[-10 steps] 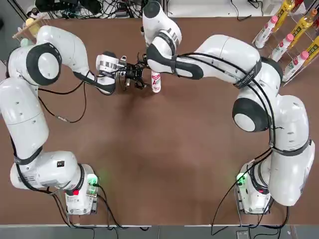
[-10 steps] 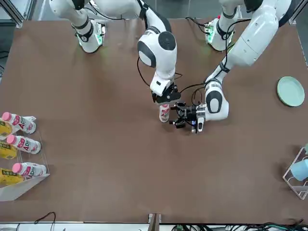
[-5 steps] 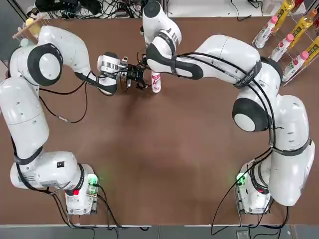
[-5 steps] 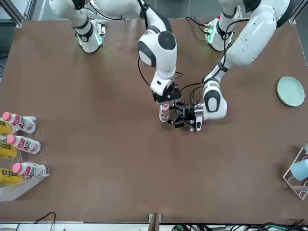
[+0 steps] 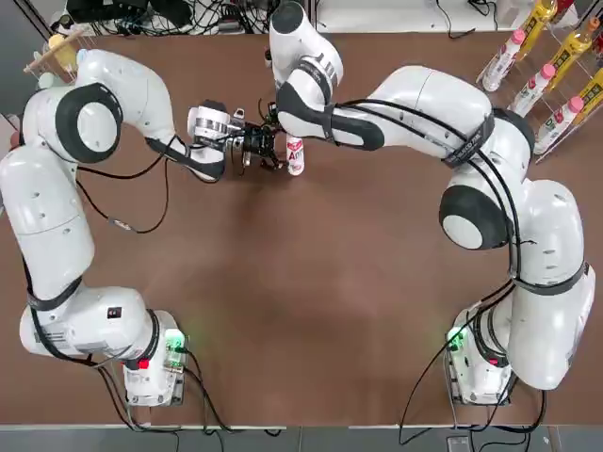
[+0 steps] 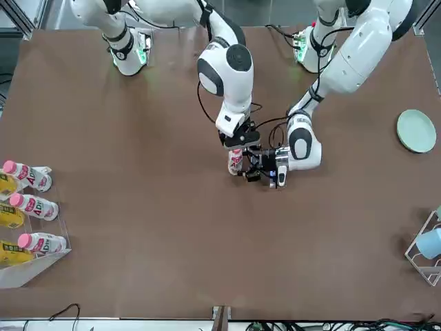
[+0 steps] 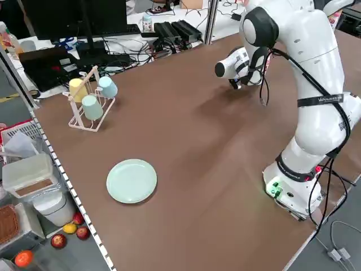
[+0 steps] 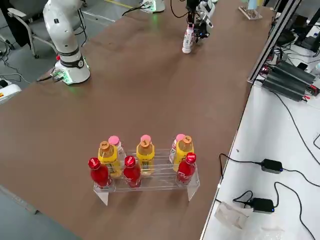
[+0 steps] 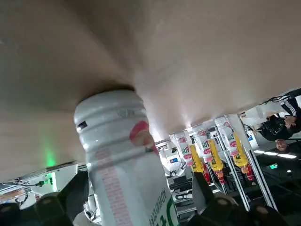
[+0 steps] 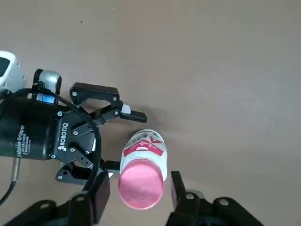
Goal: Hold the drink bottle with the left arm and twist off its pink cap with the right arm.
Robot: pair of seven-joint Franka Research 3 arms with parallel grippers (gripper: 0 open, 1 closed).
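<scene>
So the small slim white plastic drink bottle (image 10: 142, 151) is standing upright on the brown matte table (image 5: 311, 301), over on the far side from the arm bases and roughly centred between the two arms. It's got a ribbed, ringed body with a red-lettered label (image 5: 295, 154) wrapped around it, narrowing up to a tiny round pink plastic screw cap (image 10: 140, 184) that looks smooth and flat on top, still sitting on the neck. The left arm's black two-finger gripper (image 10: 113, 140) comes in level from the side, hard angular black linkages on a glossy cylindrical wrist, with its fingers spread wide apart on either side of the bottle's lower body, right beside it but not pinching it as far as I can tell. The right arm's gripper (image 10: 136, 194) hangs straight down over the bottle, and its two black fingers (image 10: 99, 193) flank the pink cap with a sliver of gap showing on each side, so parted and close around the cap, not clamped. Both arms are bulky glossy white shells with dark-grey joint discs, the right one with black cables strapped along it. Off at the right edge of the table there's a clear acrylic rack (image 8: 147, 181) holding yellow, red and white bottles, and on the left side a pale green round plate (image 7: 131, 180) plus a little wooden stand with pastel cups (image 7: 90, 96)
</scene>
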